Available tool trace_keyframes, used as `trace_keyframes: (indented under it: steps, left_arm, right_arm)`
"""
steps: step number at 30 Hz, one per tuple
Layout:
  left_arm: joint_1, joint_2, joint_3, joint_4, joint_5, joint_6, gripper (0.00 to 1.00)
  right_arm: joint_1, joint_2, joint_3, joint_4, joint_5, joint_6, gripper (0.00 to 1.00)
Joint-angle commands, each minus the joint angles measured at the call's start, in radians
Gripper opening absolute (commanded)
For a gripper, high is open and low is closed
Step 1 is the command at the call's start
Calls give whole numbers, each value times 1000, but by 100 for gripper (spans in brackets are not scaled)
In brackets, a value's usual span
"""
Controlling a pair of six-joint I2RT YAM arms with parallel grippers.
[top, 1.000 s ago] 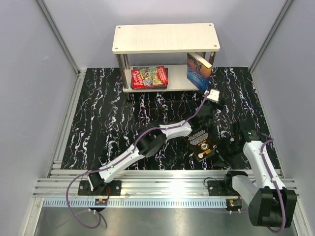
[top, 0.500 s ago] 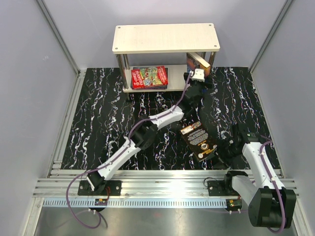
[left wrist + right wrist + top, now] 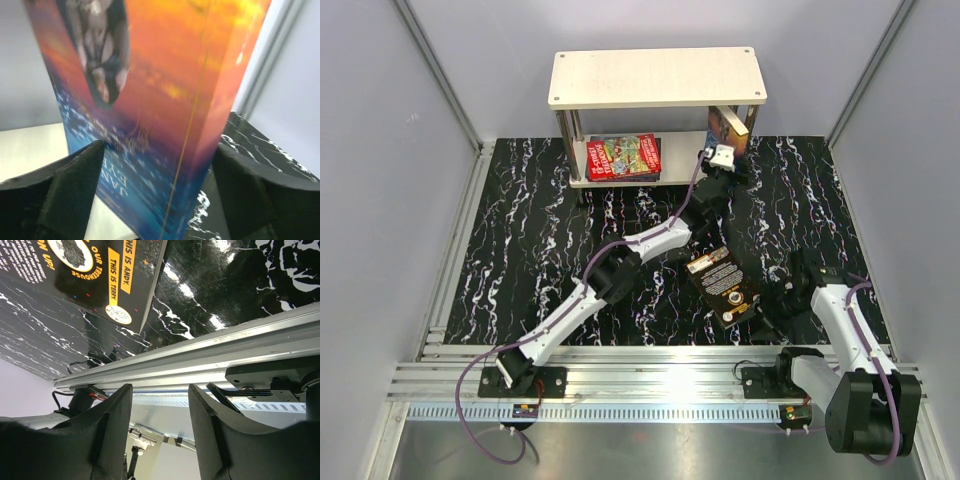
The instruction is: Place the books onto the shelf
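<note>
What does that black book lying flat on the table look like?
The black book is a thin paperback lying flat and skewed on the black marbled tabletop. Its cover shows yellow labels, "This is Andy" and "This is Terry", and a round picture. Nothing grips it.

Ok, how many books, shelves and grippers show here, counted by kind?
Shelf: 1
Books in view: at least 4 (red book on the lower tier with at least one more under it, upright book at its right end, dark book on the table)
Grippers: 2 (left gripper, right gripper)
Total: at least 7
</note>
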Motion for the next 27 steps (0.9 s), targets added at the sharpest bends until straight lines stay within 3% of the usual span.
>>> trace_keyframes:
  steps: [1,2,5,9,15,21,24,27]
  left_arm:
    - [3,-1,30,69,90,10,68]
    - [3,-1,30,69,93,13,53]
    - [7,1,30,63,93,11,38]
    - [12,1,28,61,90,8,35]
    - [9,-8,7,67,89,-5,51]
    - [-27,-59,-99,113,20,21,55]
    - [-40,-87,-148,127,-12,-5,69]
    - [-53,-103,-188,130,-49,-12,96]
  right_arm:
    - [5,10,6,17,-20,7,56]
    - [5,12,6,22,-20,9,56]
    - [5,18,3,30,-20,15,56]
    - [5,22,0,34,-21,12,56]
    - [5,35,-1,43,-21,9,56]
    - [5,44,-6,56,-24,4,56]
    - [5,48,-4,57,-26,-2,56]
    - [5,54,-3,59,-27,-10,56]
